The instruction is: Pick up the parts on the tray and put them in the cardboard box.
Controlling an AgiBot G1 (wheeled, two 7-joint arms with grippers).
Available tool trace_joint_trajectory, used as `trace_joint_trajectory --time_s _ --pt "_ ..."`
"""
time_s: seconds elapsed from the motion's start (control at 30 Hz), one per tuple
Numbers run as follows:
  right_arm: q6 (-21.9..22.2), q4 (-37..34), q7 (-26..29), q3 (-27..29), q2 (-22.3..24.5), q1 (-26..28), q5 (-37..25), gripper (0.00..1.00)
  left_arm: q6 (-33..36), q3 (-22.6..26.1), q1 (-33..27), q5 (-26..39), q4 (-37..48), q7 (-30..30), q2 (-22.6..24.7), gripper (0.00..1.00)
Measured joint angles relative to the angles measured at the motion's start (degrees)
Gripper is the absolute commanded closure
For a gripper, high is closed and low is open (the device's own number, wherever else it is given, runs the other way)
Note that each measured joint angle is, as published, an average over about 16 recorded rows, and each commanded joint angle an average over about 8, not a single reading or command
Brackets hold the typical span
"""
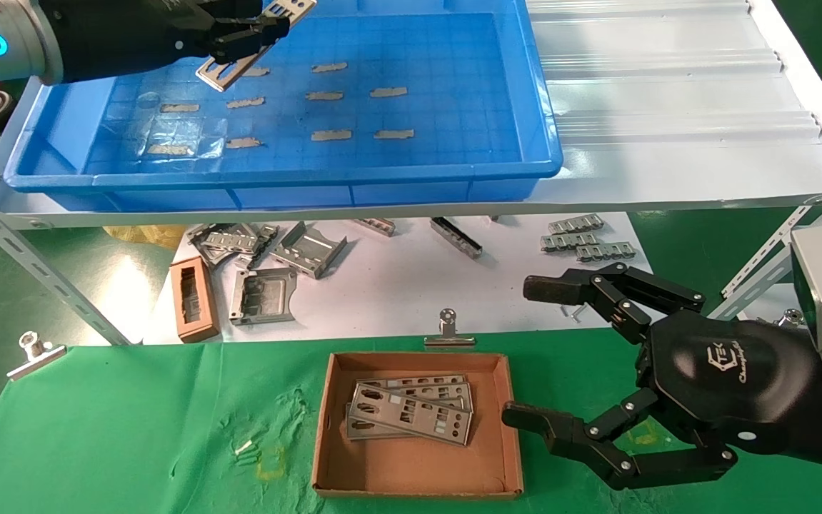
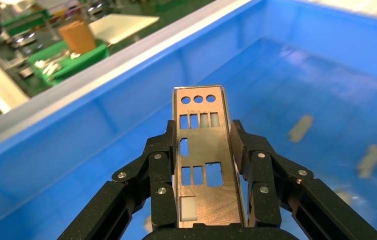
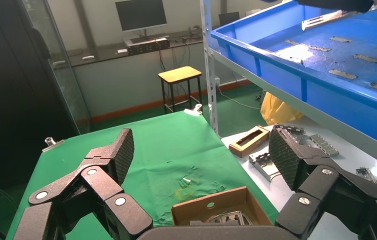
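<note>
My left gripper (image 1: 243, 36) is shut on a silver punched plate (image 1: 239, 63) and holds it tilted above the far left part of the blue tray (image 1: 411, 178). In the left wrist view the plate (image 2: 204, 160) stands between the two fingers (image 2: 161, 170) of that gripper (image 2: 204, 132). The tray floor holds only grey tape strips. The cardboard box (image 1: 503, 421) on the green cloth holds a few stacked plates (image 1: 411, 414). My right gripper (image 1: 525, 350) is open and empty, just right of the box. The box also shows in the right wrist view (image 3: 216, 205).
The tray sits on a white corrugated shelf (image 1: 668, 107). Below it, on a white sheet, lie bent metal brackets (image 1: 261, 293), a small brown-rimmed piece (image 1: 193, 300) and other metal parts (image 1: 582, 239). Clips (image 1: 446, 332) hold the green cloth.
</note>
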Motion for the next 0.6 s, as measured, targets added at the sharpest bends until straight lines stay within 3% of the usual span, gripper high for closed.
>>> trace_joint_trajectory --time_s 0.37,0.6 --pt "0.0 0.0 0.0 0.0 0.0 0.0 0.0 0.00 21.1 -0.2 1.2 -2.7 -5.1 2.9 -3.2 1.00" --pt "0.0 0.0 0.0 0.0 0.0 0.0 0.0 0.00 29.4 4.7 6.6 -9.3 -20.5 1.2 -7.1 1.00"
